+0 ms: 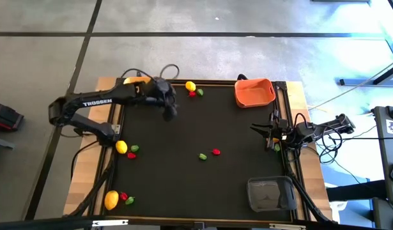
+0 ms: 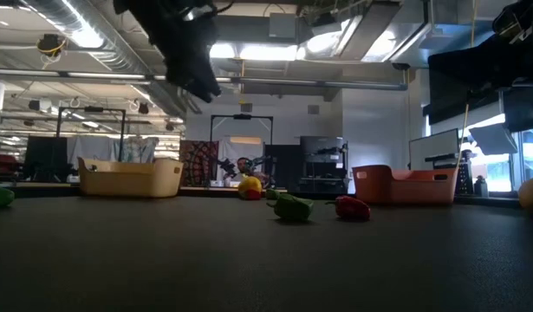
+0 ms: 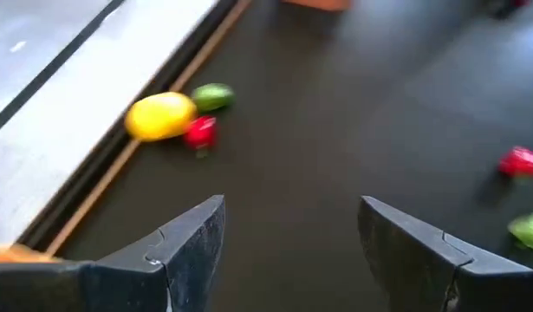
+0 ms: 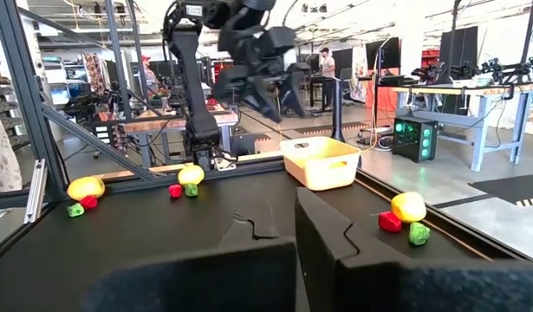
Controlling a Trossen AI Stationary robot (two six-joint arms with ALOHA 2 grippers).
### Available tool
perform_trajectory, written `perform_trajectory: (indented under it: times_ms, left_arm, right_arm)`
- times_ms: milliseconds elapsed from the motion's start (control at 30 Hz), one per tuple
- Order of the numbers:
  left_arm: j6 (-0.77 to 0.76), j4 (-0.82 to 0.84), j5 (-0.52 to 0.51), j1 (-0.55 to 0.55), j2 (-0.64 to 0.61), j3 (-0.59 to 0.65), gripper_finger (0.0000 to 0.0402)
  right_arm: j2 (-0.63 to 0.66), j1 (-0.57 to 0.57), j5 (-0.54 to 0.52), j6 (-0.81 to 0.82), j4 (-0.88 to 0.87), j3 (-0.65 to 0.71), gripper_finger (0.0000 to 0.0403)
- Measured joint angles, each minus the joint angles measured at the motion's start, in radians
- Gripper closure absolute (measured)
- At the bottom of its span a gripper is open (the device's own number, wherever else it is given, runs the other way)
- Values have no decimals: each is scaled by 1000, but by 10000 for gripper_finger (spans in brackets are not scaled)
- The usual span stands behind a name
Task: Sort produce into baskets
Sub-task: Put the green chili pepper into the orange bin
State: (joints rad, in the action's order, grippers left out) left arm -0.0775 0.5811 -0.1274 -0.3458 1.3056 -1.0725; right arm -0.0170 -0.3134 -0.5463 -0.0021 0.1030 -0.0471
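Orange-red basket (image 1: 254,92) holding nothing visible, grey basket (image 1: 271,193) likewise

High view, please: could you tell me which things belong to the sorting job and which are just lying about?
Job: yellow lemons, red pieces, green pieces; yellow basket, orange basket, grey basket; open left tool; right tool waiting at right edge.
Lying about: cables, black-and-red case.
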Motion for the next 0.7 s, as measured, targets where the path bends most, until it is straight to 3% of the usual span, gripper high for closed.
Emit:
perform_trajectory:
  times_ms: [333,700]
  left_arm:
    - [11,-145,35,204,32,2,149]
    - [33,-271,36,350,202,2,149]
  right_arm:
    - [0,0,0,0,0,0,402]
    - [0,0,0,0,-1,0,402]
